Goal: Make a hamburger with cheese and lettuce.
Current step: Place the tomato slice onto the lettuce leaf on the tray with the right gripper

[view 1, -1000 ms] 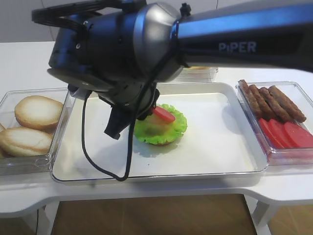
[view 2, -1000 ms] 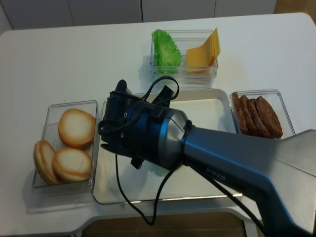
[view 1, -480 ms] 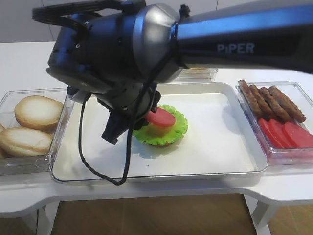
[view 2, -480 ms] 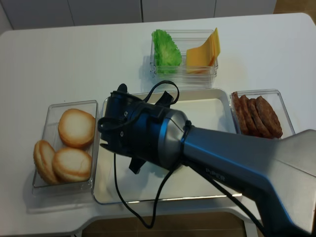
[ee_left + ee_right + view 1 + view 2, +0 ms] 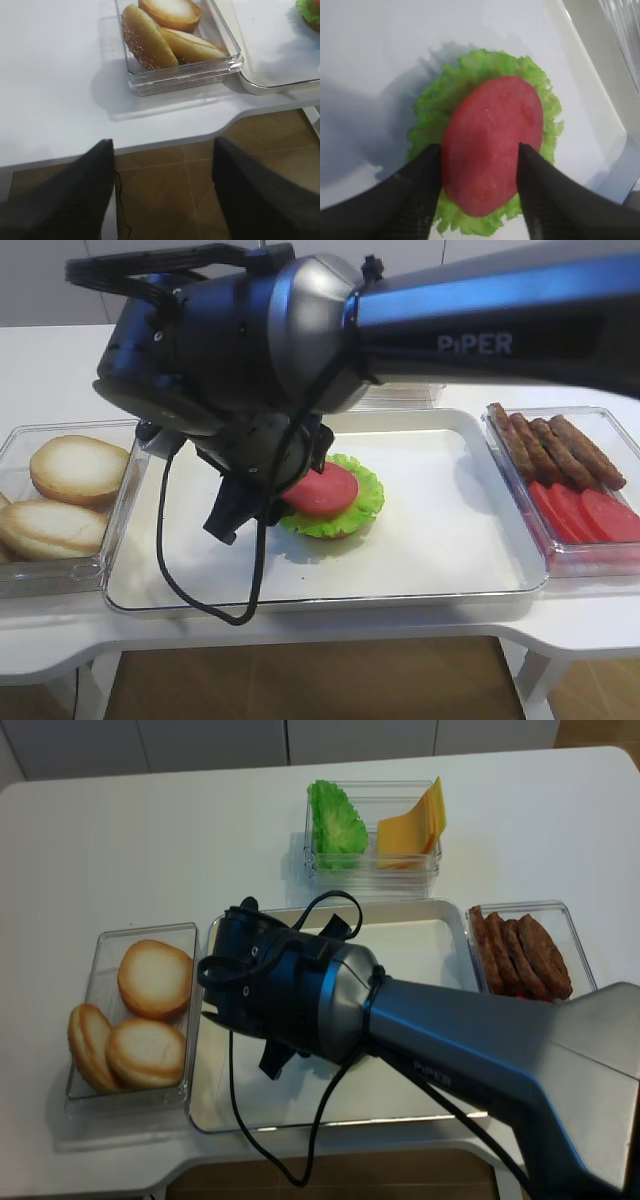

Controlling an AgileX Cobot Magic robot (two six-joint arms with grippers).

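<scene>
hamburger [image 5: 328,502] has bun, lettuce [image 5: 530,75], red slice; right gripper [image 5: 479,165] jaws apart; cheese [image 5: 412,823], top bun outstanding.

The right end effector [image 5: 480,155] is held pointing downward, its dark fingers [image 5: 417,187] spread apart. The left end effector [image 5: 162,192] is seen with fingers parted, gripping nothing.

The tabletop [image 5: 150,830] is smooth matt white. Clear glossy plastic bins [image 5: 15,445] flank a glossy white tray [image 5: 440,540]. The red disc [image 5: 492,142] looks smooth and moist; the lettuce [image 5: 440,100] is crinkled. The fingers [image 5: 415,195] are matt black.
</scene>
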